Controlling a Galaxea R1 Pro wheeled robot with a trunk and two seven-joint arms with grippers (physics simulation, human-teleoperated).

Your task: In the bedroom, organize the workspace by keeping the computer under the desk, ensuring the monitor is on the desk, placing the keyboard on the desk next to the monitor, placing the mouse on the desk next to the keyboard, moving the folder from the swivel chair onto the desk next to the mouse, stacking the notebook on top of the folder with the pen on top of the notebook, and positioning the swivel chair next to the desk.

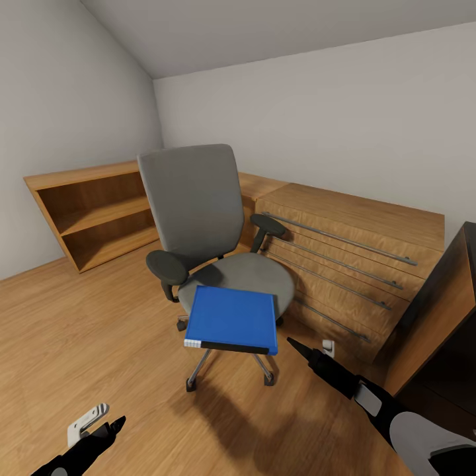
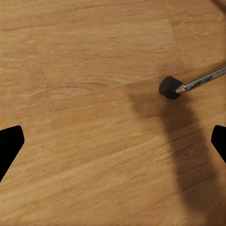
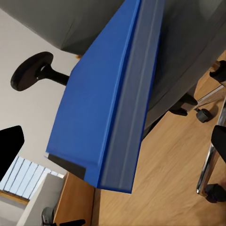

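now | step: fetching the folder [image 1: 231, 320] off the chair [image 1: 198, 218] seat, front edge overhanging | right gripper [image 1: 294, 344] near its corner, jaws spread, empty | left gripper [image 1: 112, 426] low, released | next: close on the folder's edge, carry it to the desk [image 1: 443, 317]

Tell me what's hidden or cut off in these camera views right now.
- Black desk: cut off by the head view's right edge; its top unseen.
- Bright blue flat folder: hides the grey swivel chair seat's front.
- Right gripper: seen end-on in the head view, jaw opening unclear there.
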